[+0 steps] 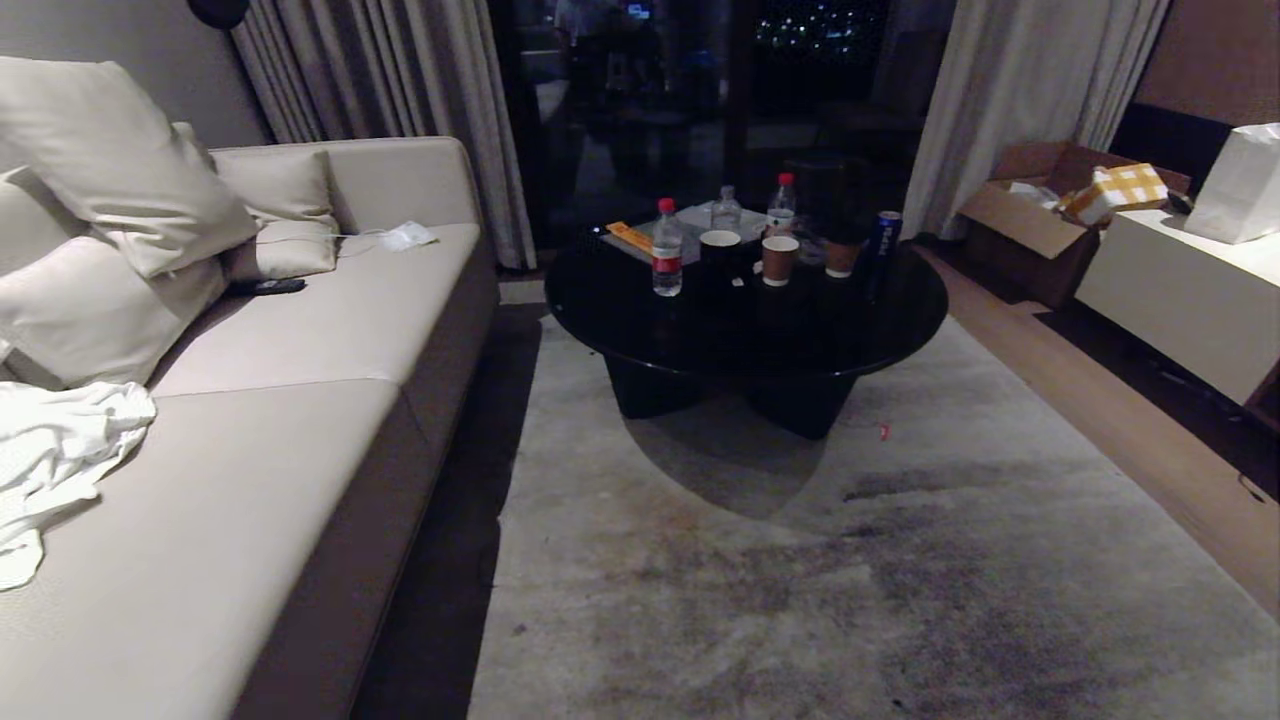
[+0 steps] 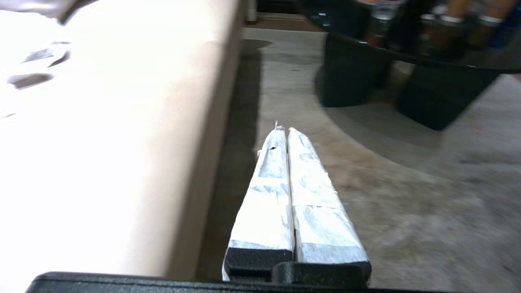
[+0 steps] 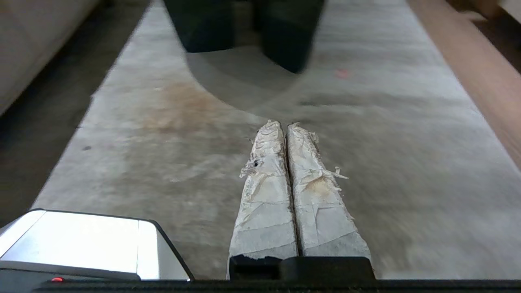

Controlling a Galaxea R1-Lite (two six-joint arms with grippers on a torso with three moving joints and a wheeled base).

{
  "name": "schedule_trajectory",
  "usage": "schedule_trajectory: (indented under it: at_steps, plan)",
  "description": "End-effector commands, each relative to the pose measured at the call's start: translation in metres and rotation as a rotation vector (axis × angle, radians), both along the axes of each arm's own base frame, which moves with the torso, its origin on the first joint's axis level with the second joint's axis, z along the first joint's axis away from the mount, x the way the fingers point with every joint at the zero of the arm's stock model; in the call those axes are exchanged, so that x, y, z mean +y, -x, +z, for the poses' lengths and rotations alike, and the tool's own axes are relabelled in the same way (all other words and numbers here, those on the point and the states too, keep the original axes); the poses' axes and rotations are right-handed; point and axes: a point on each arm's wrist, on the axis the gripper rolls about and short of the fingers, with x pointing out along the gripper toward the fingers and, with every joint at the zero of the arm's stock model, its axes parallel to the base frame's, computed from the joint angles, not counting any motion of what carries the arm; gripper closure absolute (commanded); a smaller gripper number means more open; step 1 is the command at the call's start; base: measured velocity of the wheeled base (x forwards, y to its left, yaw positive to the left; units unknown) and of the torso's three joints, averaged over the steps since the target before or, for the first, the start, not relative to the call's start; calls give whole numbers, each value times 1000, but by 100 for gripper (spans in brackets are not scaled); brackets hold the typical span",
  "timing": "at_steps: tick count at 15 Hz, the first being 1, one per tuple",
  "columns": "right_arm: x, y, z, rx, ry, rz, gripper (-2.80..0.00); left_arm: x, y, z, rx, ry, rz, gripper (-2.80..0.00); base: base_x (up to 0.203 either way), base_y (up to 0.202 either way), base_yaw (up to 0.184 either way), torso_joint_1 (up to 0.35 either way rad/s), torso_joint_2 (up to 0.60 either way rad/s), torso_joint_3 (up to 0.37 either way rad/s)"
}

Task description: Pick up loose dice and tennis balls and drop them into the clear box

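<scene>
rug point(image 1: 900, 600) | round black table point(image 1: 640, 300) | bottles point(image 1: 667, 250), cups point(image 1: 779, 260)

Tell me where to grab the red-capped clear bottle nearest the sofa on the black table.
Probably grip the clear plastic bottle with the red cap across its straight middle, at the red label, claw level. It stands upright near the round black table's edge, so come from the sofa side or the front; the dark white-rimmed cup and brown paper cup crowd its other side.

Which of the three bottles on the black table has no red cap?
The middle bottle, standing farthest back on the black table. Its cap is pale, while the left bottle and the right bottle both have red caps.
</scene>
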Motion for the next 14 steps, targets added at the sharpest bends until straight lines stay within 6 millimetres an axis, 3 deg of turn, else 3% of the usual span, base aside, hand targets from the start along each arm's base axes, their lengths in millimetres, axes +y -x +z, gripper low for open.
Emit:
schedule_trajectory:
  at_steps: [1, 5, 14]
  plan:
    - [0, 0, 0, 1, 1, 1, 0, 0, 0, 0, 3, 0, 0, 0, 0, -2, 66, 7, -2, 1]
    - [0, 0, 0, 3, 1, 1, 0, 0, 0, 0, 3, 0, 0, 0, -22, -15, -2, 2, 2, 0]
    - [0, 0, 0, 4, 1, 1, 0, 0, 0, 0, 3, 0, 0, 0, -181, -18, -1, 3, 2, 2]
